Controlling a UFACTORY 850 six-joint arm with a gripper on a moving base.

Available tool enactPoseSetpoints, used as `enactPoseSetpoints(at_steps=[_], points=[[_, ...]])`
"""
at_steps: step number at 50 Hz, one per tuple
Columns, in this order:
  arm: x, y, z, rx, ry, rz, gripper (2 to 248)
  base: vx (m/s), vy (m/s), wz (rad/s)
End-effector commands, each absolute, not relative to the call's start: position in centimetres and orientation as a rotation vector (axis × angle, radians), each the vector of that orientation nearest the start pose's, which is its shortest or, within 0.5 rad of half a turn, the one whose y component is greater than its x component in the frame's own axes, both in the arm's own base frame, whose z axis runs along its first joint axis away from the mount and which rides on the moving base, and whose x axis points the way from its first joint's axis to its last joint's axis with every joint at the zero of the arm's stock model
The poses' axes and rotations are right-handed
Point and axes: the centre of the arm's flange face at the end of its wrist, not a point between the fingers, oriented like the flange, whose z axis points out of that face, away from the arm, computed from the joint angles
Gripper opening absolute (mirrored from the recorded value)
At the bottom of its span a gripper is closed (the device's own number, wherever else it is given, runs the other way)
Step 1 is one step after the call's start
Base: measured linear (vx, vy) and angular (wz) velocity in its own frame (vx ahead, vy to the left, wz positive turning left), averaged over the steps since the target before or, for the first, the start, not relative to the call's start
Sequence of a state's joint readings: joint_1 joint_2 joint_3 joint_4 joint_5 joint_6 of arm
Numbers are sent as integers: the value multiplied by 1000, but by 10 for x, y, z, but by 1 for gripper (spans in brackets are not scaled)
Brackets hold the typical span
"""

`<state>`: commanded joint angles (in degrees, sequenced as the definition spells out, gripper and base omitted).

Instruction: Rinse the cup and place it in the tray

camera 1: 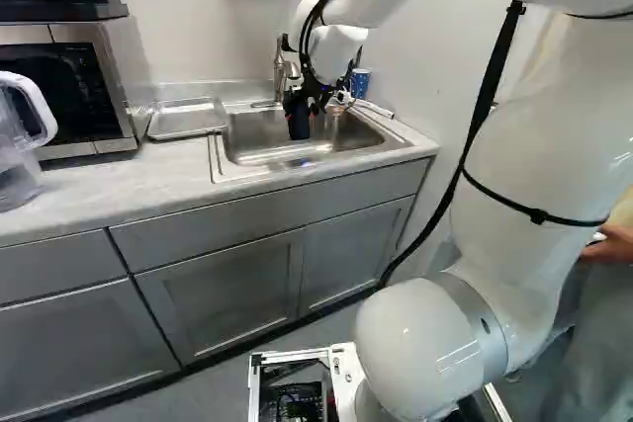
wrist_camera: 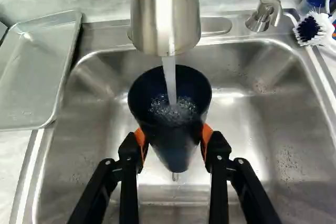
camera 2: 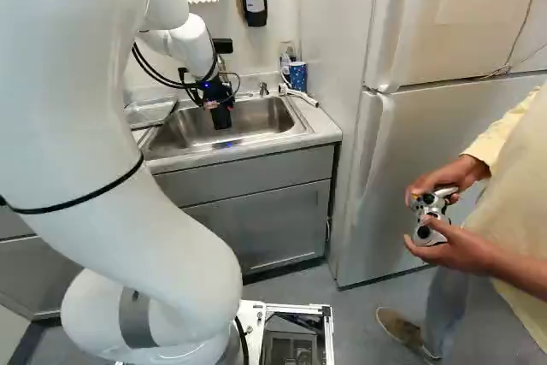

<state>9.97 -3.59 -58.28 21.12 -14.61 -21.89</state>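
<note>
Pincer [wrist_camera: 174, 137] clamped on cup [wrist_camera: 170, 121] under running tap [wrist_camera: 165, 14]. Water [wrist_camera: 169, 80] pooling inside: added weight, wetted pads [wrist_camera: 208, 136] could cause slip; moving unemptied could splash tray [wrist_camera: 34, 77].

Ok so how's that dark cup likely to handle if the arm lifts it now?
The cup is probably heavier than when empty, since the faucet is running into it. Tipping it would likely spill the frothing water inside. Its downward taper should help stop it slipping through the orange pads.
</note>
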Motion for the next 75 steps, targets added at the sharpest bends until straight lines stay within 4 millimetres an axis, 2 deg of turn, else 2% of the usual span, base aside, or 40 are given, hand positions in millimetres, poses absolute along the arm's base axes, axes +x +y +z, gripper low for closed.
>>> enactPoseSetpoints(at_steps=[75], points=[[508,98,562,-2799,-326,-1042,120,0,0,0]])
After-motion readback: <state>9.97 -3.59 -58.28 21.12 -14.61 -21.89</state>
